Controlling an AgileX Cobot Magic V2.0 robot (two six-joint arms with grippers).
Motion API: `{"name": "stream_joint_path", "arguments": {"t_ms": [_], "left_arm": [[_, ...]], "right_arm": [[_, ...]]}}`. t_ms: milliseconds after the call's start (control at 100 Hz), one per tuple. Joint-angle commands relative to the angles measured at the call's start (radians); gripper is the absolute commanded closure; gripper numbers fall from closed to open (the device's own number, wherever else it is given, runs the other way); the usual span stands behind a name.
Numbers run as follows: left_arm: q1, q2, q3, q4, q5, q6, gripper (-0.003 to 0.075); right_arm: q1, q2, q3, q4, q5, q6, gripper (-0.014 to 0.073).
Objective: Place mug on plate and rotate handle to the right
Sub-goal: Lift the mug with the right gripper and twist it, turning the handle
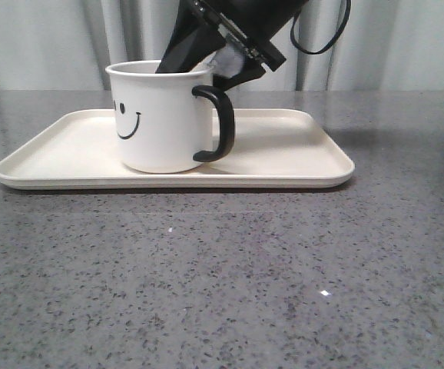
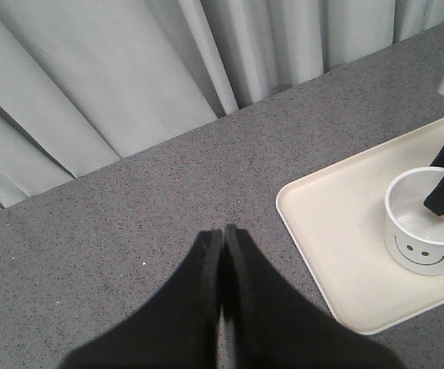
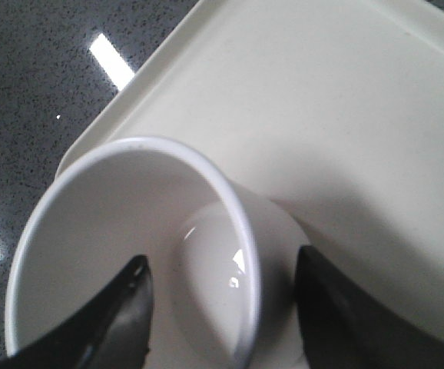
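Mug (image 1: 160,115), white and cylindrical with a black smiley face printed on its side, stands upright on the large flat cream-coloured rectangular plate (image 1: 299,165) with rounded corners and a low rim, a little left of the plate's middle in the front view. Its glossy black loop handle (image 1: 218,123) points to the right, so both parts of the task look done as far as these views show.

What seems left is the release. The right pincer (image 3: 222,304) straddles the mug's wall, one finger inside the cup and one outside; in the right wrist view a gap shows between each finger and the wall, so I judge it spread, not clamping. It has yet to lift clear of the rim.

The left pincer (image 2: 223,254) is clenched on nothing, fingers pressed together, hovering over the speckled grey stone counter (image 1: 222,292), well apart from the plate.
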Motion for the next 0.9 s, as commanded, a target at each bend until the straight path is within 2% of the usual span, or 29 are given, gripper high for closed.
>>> {"name": "stream_joint_path", "arguments": {"t_ms": [0,10,20,180,350,450,600,750,890], "left_arm": [[-0.007,-0.008,-0.019,0.018,-0.026,-0.011,0.0740],[-0.007,-0.008,-0.019,0.018,-0.026,-0.011,0.0740],[-0.007,-0.008,-0.019,0.018,-0.026,-0.011,0.0740],[-0.007,-0.008,-0.019,0.018,-0.026,-0.011,0.0740],[-0.007,-0.008,-0.019,0.018,-0.026,-0.011,0.0740],[-0.007,-0.008,-0.019,0.018,-0.026,-0.011,0.0740],[-0.007,-0.008,-0.019,0.018,-0.026,-0.011,0.0740],[-0.007,-0.008,-0.019,0.018,-0.026,-0.011,0.0740],[-0.007,-0.008,-0.019,0.018,-0.026,-0.011,0.0740]], "right_arm": [[-0.001,-0.057,-0.032,0.056,-0.015,-0.007,0.0304],[-0.001,-0.057,-0.032,0.056,-0.016,-0.007,0.0346],[-0.001,-0.057,-0.032,0.056,-0.016,-0.007,0.0346],[-0.001,-0.057,-0.032,0.056,-0.026,-0.007,0.0718],[-0.001,-0.059,-0.051,0.056,-0.032,-0.008,0.0705],[-0.007,-0.059,-0.111,0.049,0.018,-0.008,0.0705],[-0.023,-0.059,-0.308,-0.005,0.125,-0.008,0.0705],[-0.024,-0.059,-0.538,-0.173,0.216,-0.010,0.0705],[-0.023,-0.059,-0.651,-0.236,0.279,-0.076,0.0705]]}}
